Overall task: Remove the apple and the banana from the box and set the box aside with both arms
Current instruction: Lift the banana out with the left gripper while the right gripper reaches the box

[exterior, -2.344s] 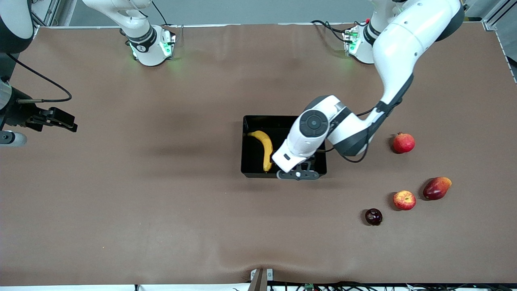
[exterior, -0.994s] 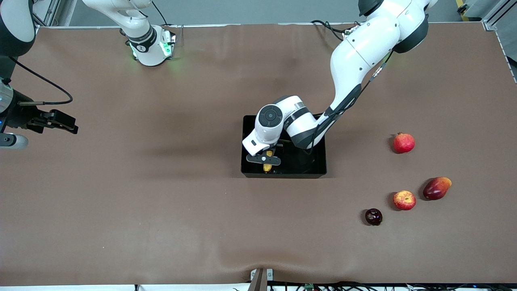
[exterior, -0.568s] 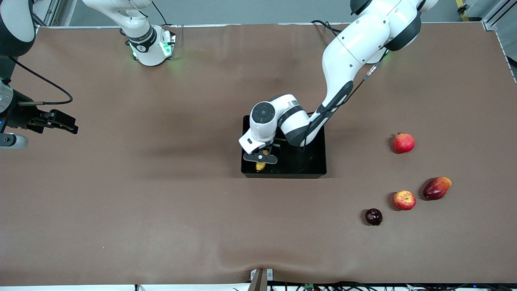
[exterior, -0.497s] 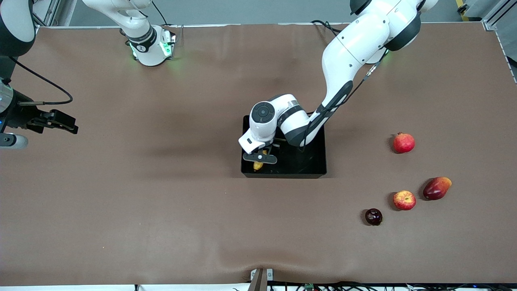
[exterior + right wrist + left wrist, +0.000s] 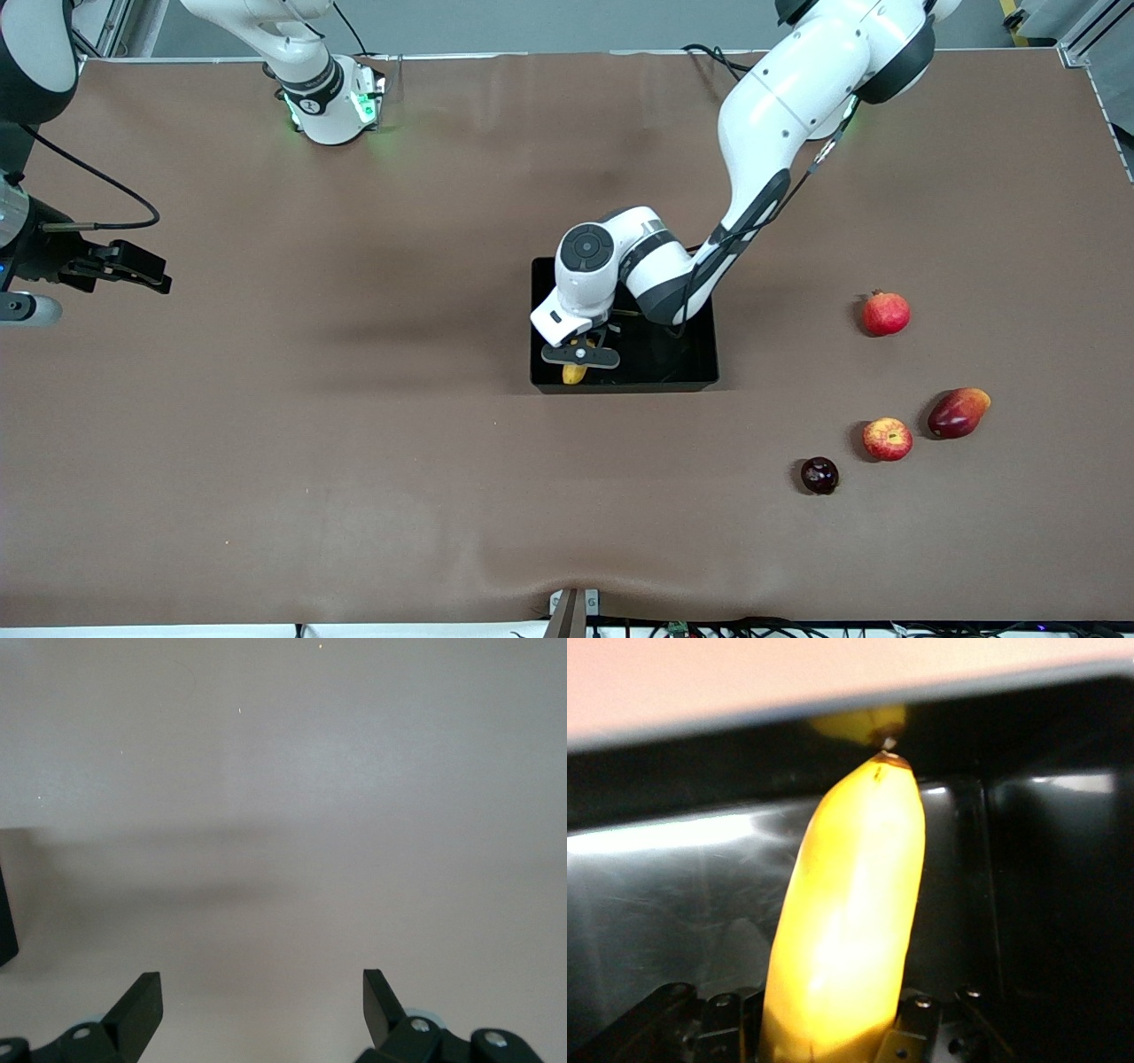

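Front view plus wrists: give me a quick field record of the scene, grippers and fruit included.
left gripper: in the black tray, shut on the banana
right gripper: open, waiting over bare table at the right arm's end
banana: inside tray
apple: on table, toward the left arm's end
other fruit: pomegranate, mango, dark purple fruit, all outside tray
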